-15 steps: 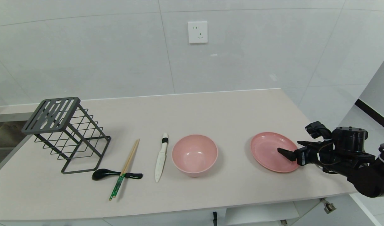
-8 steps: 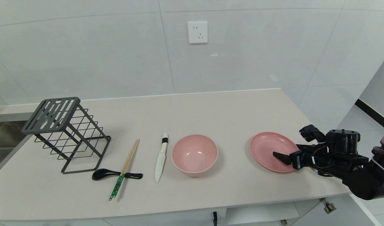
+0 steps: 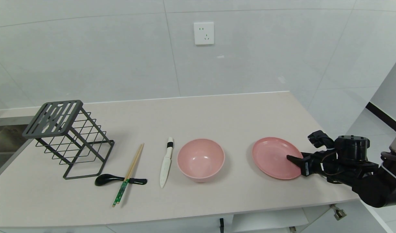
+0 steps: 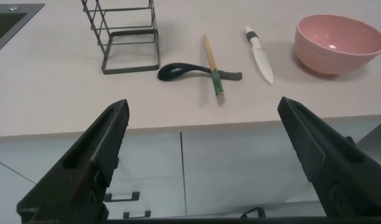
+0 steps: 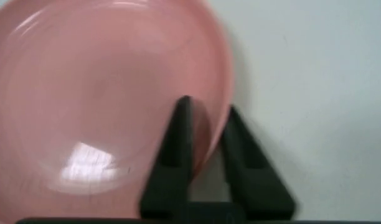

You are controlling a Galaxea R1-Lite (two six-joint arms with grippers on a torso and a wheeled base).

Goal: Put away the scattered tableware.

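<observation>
The head camera looks forward and down over the whole counter (image 3: 217,116) to the far wall (image 3: 87,58). The left wrist camera, low off the near edge, shares the rack (image 4: 131,31) and bowl (image 4: 340,42) with it. The right wrist camera hangs close over the right-hand plate (image 5: 103,99).

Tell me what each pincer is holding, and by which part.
The right pincer is closing on the pink plate at its right rim; the left pincer is open and empty.

Plates: 1 pink plate (image 3: 275,157) is showing.
Bowls: 1 pink bowl (image 3: 201,158) is sitting upright.
Knives: 1 white knife (image 3: 166,162) is lying flat.
Chopsticks: 2 chopsticks (image 3: 129,174) are lying paired.
Spoons: 1 black spoon (image 3: 108,179) is lying flat.
Racks: 1 wire rack (image 3: 66,136) is standing.
Sockets: 1 wall socket (image 3: 204,33) is showing.
</observation>
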